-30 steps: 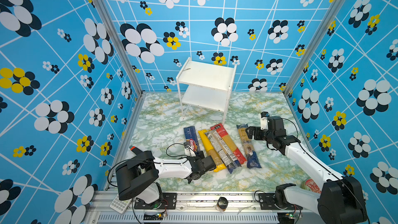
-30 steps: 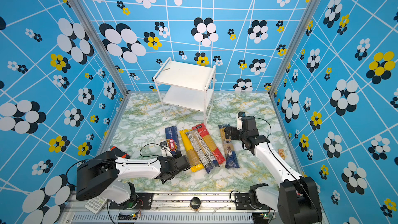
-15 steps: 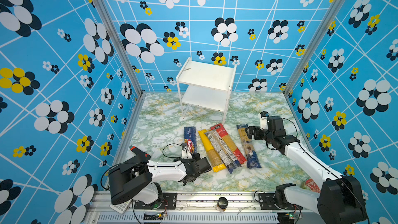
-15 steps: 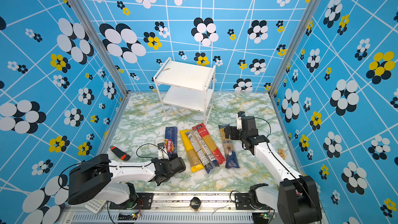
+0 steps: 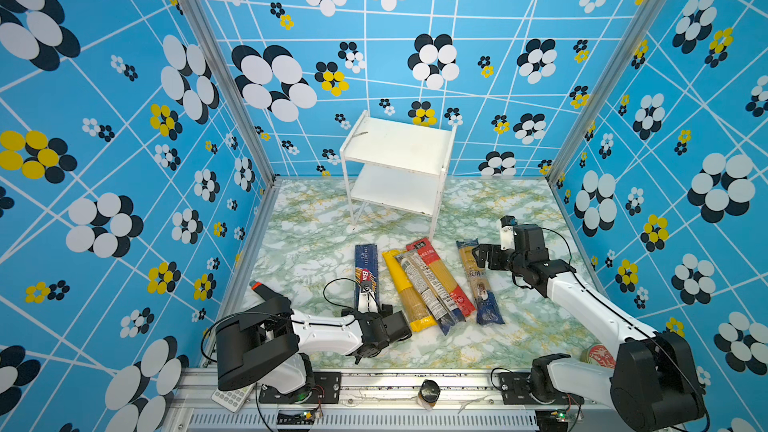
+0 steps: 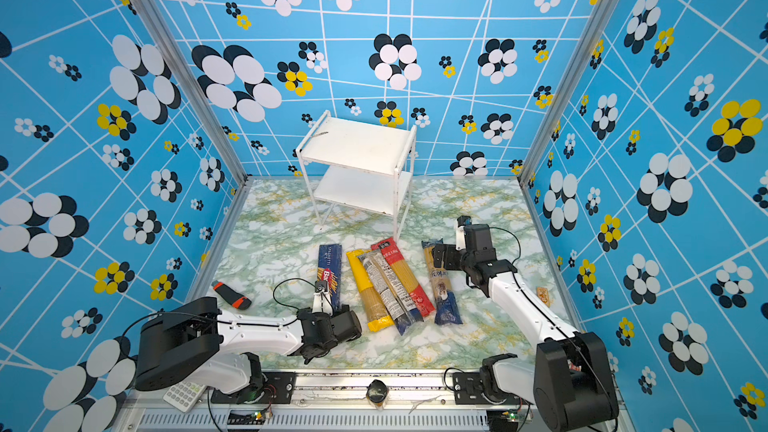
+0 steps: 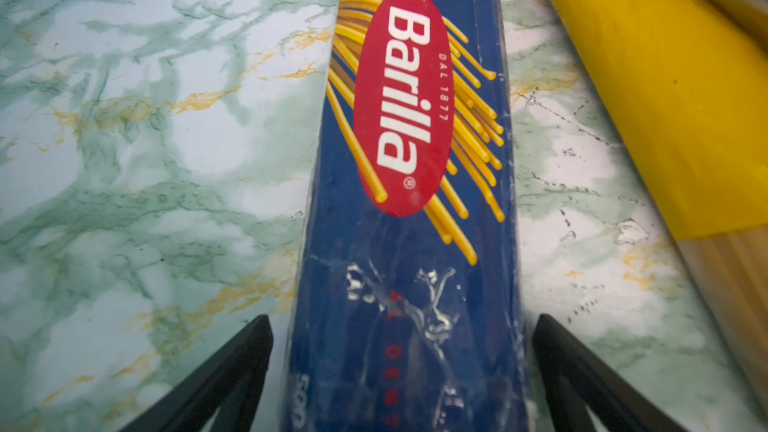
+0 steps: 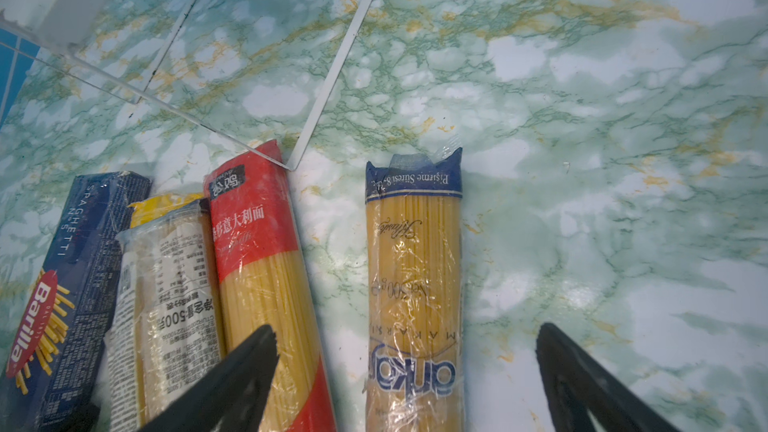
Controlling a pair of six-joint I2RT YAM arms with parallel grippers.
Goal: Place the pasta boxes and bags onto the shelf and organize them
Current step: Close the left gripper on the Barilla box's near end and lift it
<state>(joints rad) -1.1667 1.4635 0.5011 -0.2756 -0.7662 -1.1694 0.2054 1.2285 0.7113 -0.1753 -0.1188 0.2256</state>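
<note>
The left gripper (image 7: 403, 317), jaws wide and empty, straddles the Barilla box (image 7: 415, 209) lying flat on the table (image 7: 124, 126); stiff, film-slick cardboard, probably best pinched across its narrow sides mid-length.

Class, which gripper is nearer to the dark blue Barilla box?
Left. The left gripper straddles the Barilla box with open fingers. The right gripper is above the gold-labelled bag, farther off.

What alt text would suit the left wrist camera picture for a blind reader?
A dark blue Barilla spaghetti box lies on the green-veined marble table, with two black jaws open on either side of its near end. A yellow pasta bag lies alongside.
</note>
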